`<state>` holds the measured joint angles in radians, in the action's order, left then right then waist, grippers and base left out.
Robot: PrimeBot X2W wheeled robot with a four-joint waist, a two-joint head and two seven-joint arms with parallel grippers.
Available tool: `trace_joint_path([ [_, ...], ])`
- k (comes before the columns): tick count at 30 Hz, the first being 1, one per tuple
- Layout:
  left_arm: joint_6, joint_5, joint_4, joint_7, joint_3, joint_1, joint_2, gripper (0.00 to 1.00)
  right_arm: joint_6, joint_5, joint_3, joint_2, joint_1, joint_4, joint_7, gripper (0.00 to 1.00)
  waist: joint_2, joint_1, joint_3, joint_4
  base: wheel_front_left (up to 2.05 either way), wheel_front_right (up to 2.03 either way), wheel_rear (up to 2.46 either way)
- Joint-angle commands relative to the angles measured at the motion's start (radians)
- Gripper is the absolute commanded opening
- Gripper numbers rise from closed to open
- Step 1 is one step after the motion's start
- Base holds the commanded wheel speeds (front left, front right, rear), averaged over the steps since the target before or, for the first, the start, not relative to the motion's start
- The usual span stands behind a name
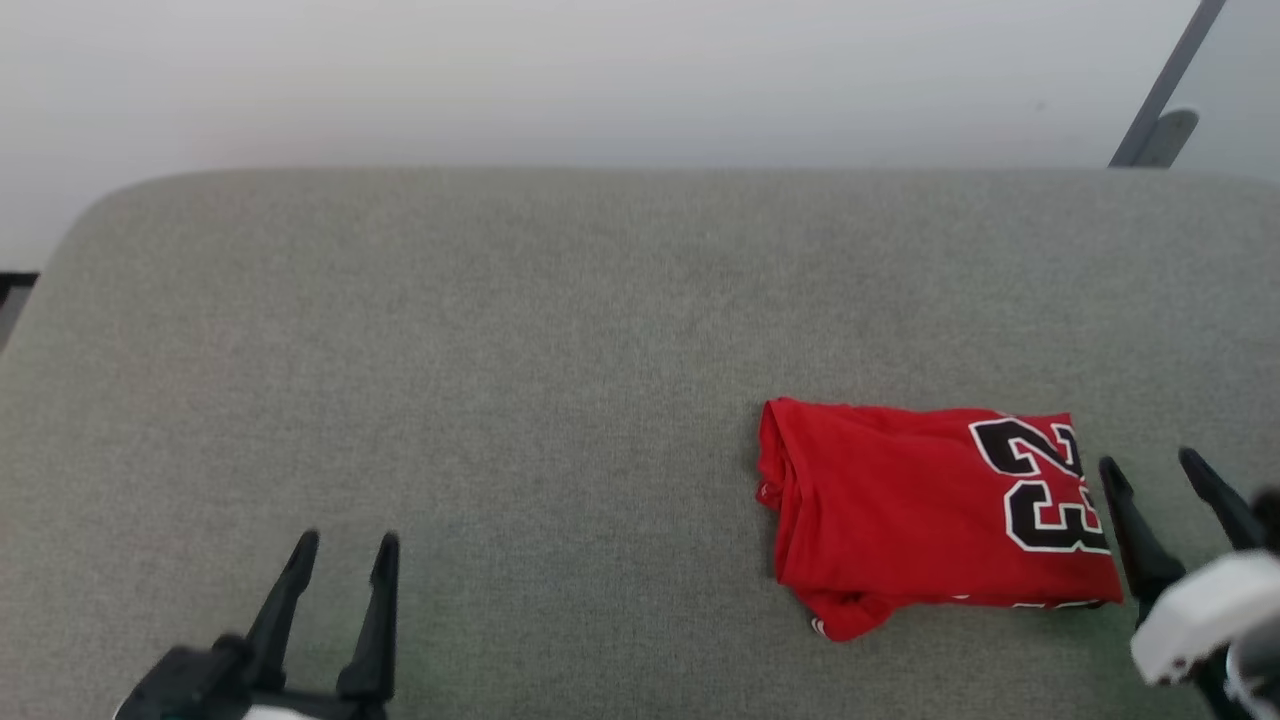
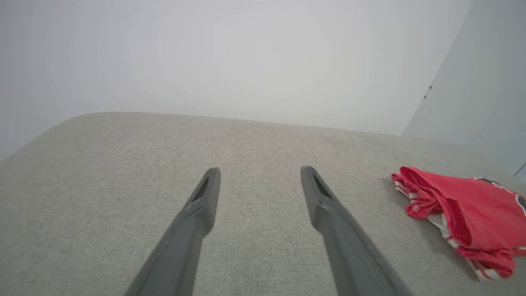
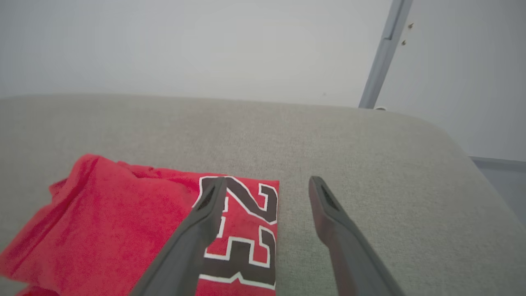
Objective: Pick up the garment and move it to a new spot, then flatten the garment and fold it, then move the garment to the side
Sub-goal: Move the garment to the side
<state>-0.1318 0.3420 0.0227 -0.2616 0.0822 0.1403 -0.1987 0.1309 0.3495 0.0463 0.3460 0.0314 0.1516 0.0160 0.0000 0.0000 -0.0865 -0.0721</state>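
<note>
**Two end effectors released, garment folded on the right half of the counter**

You have the garment (image 1: pixel 900 500) lying as a folded, roughly rectangular red bundle on the grey fabric-covered counter (image 1: pixel 500 350). It sits in the right half, well in from the far edge and from the rounded far-right corner. Its end toward the counter's right edge carries a black "23" outlined in white. The opposite end shows the bunched edges of the stacked layers. In your left wrist view, red-and-white striped trim peeks out from under that bunched end. A small lump of fabric pokes out at the bundle's near-left corner.

Your right end effector (image 1: pixel 1149 460) is just beside the numbered end of the garment. Its two dark fingers are spread apart and hold nothing. In the right wrist view, one finger crosses in front of the "23" and the other is over bare counter. Neither fingertip touches the cloth or the surface.

Your left end effector (image 1: pixel 349 540) is over the left half of the counter, well apart from the garment. It is likewise released, fingers parted with only bare grey fabric between them.

Beyond the far edge you see a pale wall (image 1: pixel 600 80), and a grey post (image 1: pixel 1165 95) rises near the far-right corner.
</note>
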Motion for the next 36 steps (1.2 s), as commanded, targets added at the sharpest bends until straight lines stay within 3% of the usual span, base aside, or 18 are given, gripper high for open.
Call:
trace_joint_path([
  [1,0.002,-0.002,0.003,-0.004,0.003,-0.021,-0.008,1.0,-0.001,0.0,-0.009,0.014,0.017,0.006,0.024,1.0,0.0,0.0,-0.02,-0.002,0.0,0.0,0.0],
  [7,0.002,-0.003,0.015,-0.004,0.048,-0.117,-0.02,1.0,0.0,0.054,-0.103,0.165,0.141,0.048,0.317,1.0,0.0,0.0,-0.114,-0.025,0.0,0.0,0.0],
  [12,0.002,-0.001,0.024,-0.004,0.065,-0.191,-0.014,1.0,0.0,0.199,-0.217,0.266,0.2,0.021,0.553,1.0,0.0,0.0,-0.2,-0.044,0.0,0.0,0.0],
  [19,0.002,0.008,0.032,-0.004,0.08,-0.247,-0.006,1.0,-0.001,0.286,-0.262,0.303,0.237,0.022,0.672,1.0,0.0,0.0,-0.29,-0.053,0.0,0.0,0.0],
  [20,0.002,0.008,0.034,-0.004,0.079,-0.249,-0.007,1.0,-0.001,0.29,-0.265,0.3,0.236,0.028,0.678,0.88,0.0,0.0,-0.295,-0.053,0.0,0.0,0.0],
  [21,0.002,0.009,0.036,-0.004,0.078,-0.252,-0.007,1.0,-0.002,0.295,-0.268,0.295,0.235,0.034,0.676,0.52,0.0,0.0,-0.299,-0.051,0.0,0.0,0.0],
  [24,0.002,0.009,0.039,-0.004,0.072,-0.262,-0.016,1.0,-0.003,0.307,-0.258,0.267,0.238,0.05,0.667,0.0,0.0,0.0,-0.306,-0.033,0.0,0.0,0.0],
  [36,0.002,-0.013,0.019,-0.004,0.129,-0.336,-0.108,1.0,-0.002,0.29,0.015,0.302,0.227,0.055,0.497,0.0,0.0,0.0,-0.346,0.13,0.0,0.0,0.0],
])
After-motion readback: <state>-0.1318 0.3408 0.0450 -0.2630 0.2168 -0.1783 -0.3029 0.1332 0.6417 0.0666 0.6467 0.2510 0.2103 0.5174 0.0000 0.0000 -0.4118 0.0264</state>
